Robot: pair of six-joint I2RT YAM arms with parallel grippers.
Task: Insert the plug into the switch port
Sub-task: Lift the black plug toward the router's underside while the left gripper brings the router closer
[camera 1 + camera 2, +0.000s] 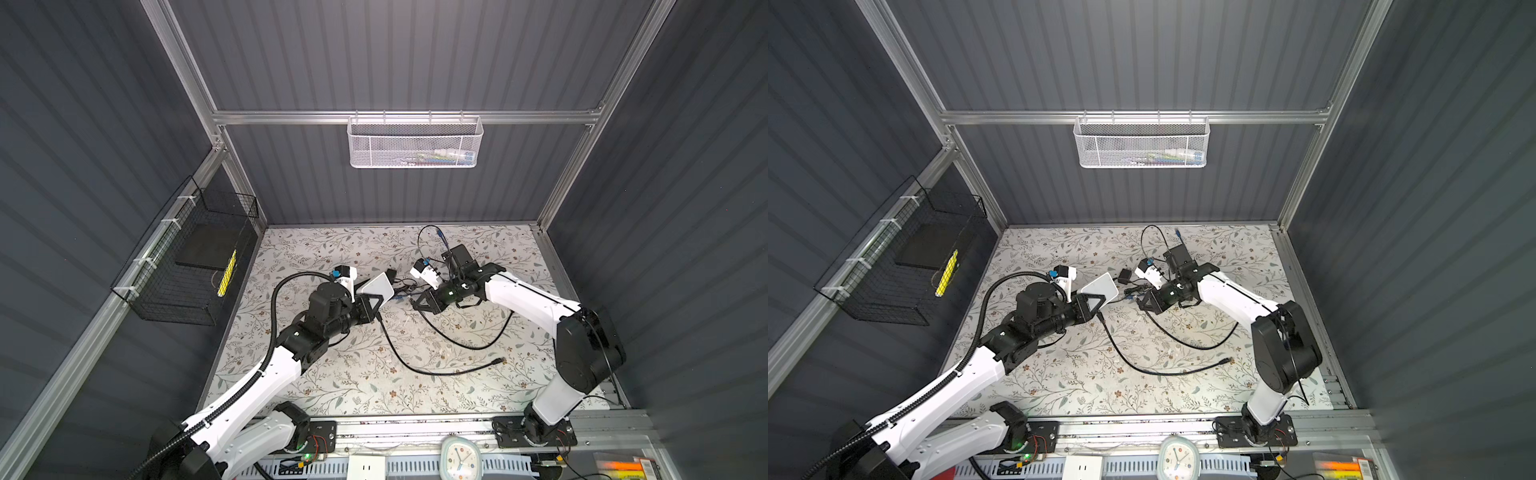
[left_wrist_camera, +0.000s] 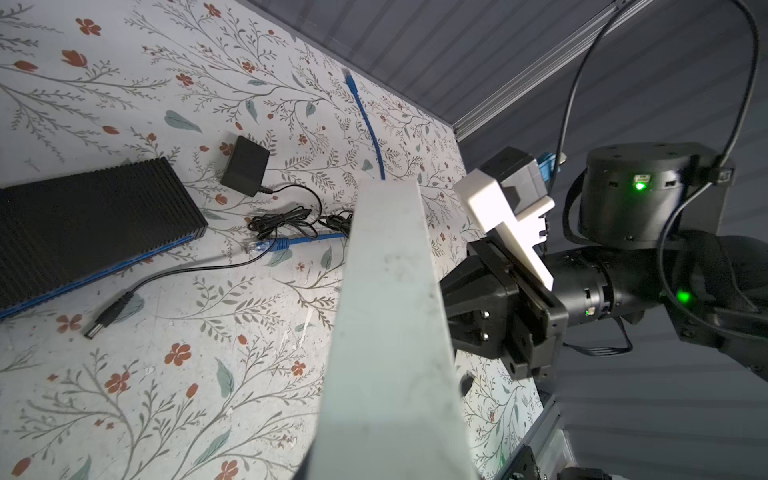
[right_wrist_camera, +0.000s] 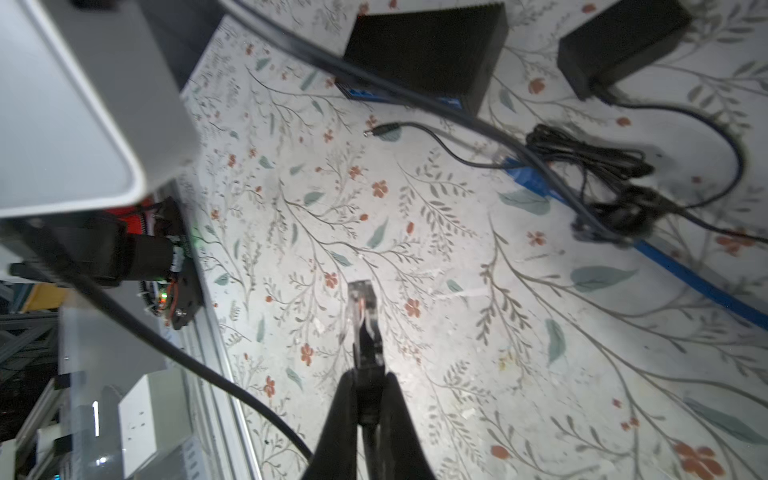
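The switch (image 1: 376,286), a flat white box with rounded corners, is held tilted above the floral mat, and my left gripper (image 1: 371,303) is shut on its near edge. It fills the middle of the left wrist view (image 2: 390,332) and hides the jaws there. My right gripper (image 3: 368,374) is shut on the plug (image 3: 362,299), a clear connector on a black cable. In both top views the right gripper (image 1: 1144,301) faces the switch (image 1: 1100,286) from the right, a short gap apart. The port itself does not show.
A black ribbed box with a blue face (image 2: 83,220) lies behind the left gripper and the switch. A black power adapter (image 2: 245,170), its bundled cord and barrel plug (image 2: 104,322), and a blue network cable (image 2: 370,124) lie between the grippers. A black cable (image 1: 465,343) loops across the mat.
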